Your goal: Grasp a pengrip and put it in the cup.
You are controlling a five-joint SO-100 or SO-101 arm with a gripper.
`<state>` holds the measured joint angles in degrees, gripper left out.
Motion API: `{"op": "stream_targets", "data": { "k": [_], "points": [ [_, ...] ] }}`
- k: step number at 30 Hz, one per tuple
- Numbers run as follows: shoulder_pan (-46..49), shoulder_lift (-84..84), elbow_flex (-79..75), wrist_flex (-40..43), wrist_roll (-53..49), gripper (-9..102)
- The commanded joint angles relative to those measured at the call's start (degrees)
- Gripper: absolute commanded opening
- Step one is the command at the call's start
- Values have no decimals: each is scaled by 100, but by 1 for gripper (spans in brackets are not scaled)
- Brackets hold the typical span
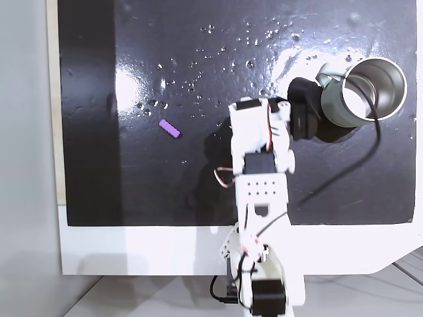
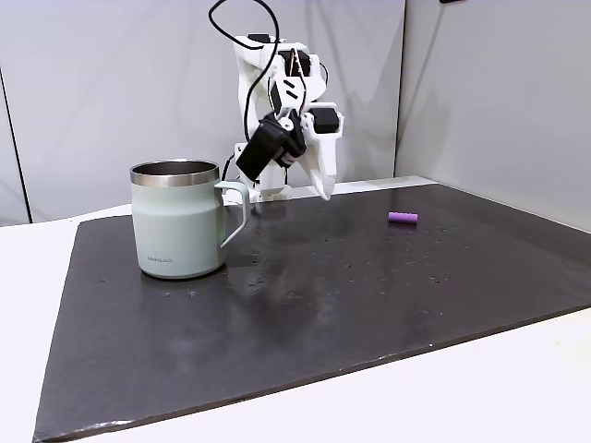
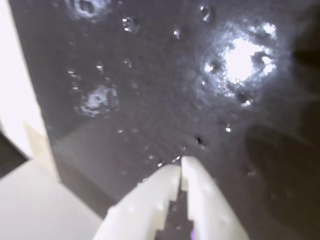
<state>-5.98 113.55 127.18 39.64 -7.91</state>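
The purple ribbed pengrip [image 1: 170, 129] lies alone on the black mat, left of the arm in one fixed view and at the right [image 2: 403, 218] in the other. The grey-green cup [image 2: 177, 226] with steel rim stands upright, handle toward the arm; its shiny inside [image 1: 373, 86] looks empty. My gripper [image 2: 324, 192] hangs between the two, tilted down above the mat, apart from both. In the wrist view its white fingertips [image 3: 181, 169] are pressed together with nothing at the tips. A small purple speck shows low in the gap between the fingers; I cannot tell what it is.
The black mat [image 1: 165, 191] is dimpled and glossy and lies on a white table [image 1: 132, 251]. A black cable [image 1: 357, 162] loops from the arm past the cup. The arm's base [image 1: 261, 284] stands at the table's near edge. Grey walls [image 2: 111, 83] stand behind.
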Motion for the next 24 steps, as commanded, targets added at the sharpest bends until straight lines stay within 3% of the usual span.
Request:
{"op": "stream_targets", "data": {
  "k": [1, 10, 18, 24],
  "points": [
    [-343, -738, -712, -325, -308, 0],
    [-1116, -2329, -1960, -352, -343, 0],
    [-1714, -2320, -2426, 97, -2118, 0],
    [-2092, -2039, -2382, 290, -3990, 3]
  ]
}}
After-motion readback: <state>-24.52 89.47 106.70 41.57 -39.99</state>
